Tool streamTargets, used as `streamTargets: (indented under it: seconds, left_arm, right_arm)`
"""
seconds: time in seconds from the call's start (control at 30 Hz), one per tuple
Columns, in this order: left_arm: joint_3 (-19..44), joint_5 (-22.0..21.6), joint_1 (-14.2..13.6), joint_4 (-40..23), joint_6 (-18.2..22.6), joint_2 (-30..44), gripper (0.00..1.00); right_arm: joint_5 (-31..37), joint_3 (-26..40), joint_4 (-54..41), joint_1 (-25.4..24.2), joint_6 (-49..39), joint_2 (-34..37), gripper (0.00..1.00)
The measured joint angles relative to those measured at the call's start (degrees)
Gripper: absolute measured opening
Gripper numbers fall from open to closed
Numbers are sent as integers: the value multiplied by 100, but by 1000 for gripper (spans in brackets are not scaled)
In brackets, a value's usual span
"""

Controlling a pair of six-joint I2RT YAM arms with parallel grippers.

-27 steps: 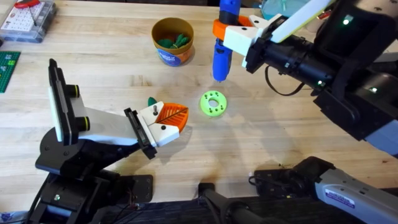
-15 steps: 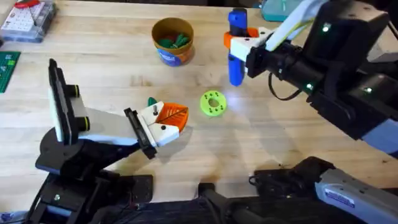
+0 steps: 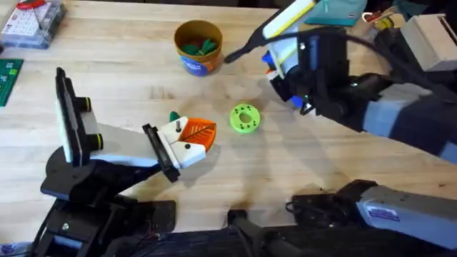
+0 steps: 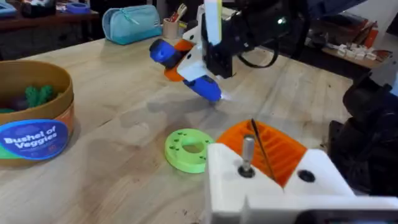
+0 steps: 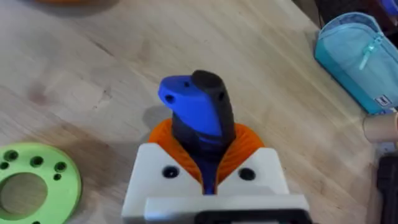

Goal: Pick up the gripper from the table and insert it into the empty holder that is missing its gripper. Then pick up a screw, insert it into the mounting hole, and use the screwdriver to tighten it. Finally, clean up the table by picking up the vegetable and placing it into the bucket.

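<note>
My right gripper (image 3: 280, 70) (image 5: 203, 147) is shut on the blue screwdriver (image 5: 198, 111) (image 4: 185, 67). It holds the tool tilted above the table, beyond the flat green disc (image 3: 245, 118) (image 4: 186, 149). The arm hides most of the tool from overhead. The left gripper (image 3: 194, 135) hovers low beside the disc. A silvery screw (image 4: 247, 151) (image 3: 176, 126) stands upright in a hole of its white body, beside the orange ribbed pad (image 4: 267, 146). The yellow-brown bucket (image 3: 198, 63) (image 4: 34, 134) with a blue label stands at the back and holds green vegetables (image 3: 199, 47).
A small dark green piece (image 3: 173, 116) lies by the left gripper. A parts box (image 3: 32, 21) and a green board (image 3: 8, 77) sit at the far left. A light blue pouch (image 5: 357, 56) (image 4: 132, 23) lies at the back right. Bare wood surrounds the disc.
The right arm has swung right and sunk away from the camera. The screwdriver has gone from upright, just right of the disc's far side, to tilted. The left arm has not moved.
</note>
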Motion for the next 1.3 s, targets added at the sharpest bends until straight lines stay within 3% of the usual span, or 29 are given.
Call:
streamTargets:
  seconds: [0.33,0.7,0.73,0.87,0.97,1.0,1.3]
  left_arm:
    - [0,-13,0,-1,0,0,13]
    - [0,-17,0,-1,0,0,13]
    - [0,-17,0,1,0,0,13]
    - [0,-17,0,0,0,0,13]
    - [0,-19,0,-1,0,0,13]
    - [0,-21,0,-1,0,0,13]
    - [0,-36,0,2,0,0,13]
  right_arm:
    - [165,-1,241,0,-859,814,52]
    - [45,2,-459,150,-981,875,62]
    - [0,0,-524,159,-981,876,99]
    - [-161,-1,-588,162,-996,877,442]
    - [-185,-1,-532,162,-1032,878,874]
    - [-182,8,-514,158,-1052,869,957]
    - [-201,21,-562,169,-1054,844,990]
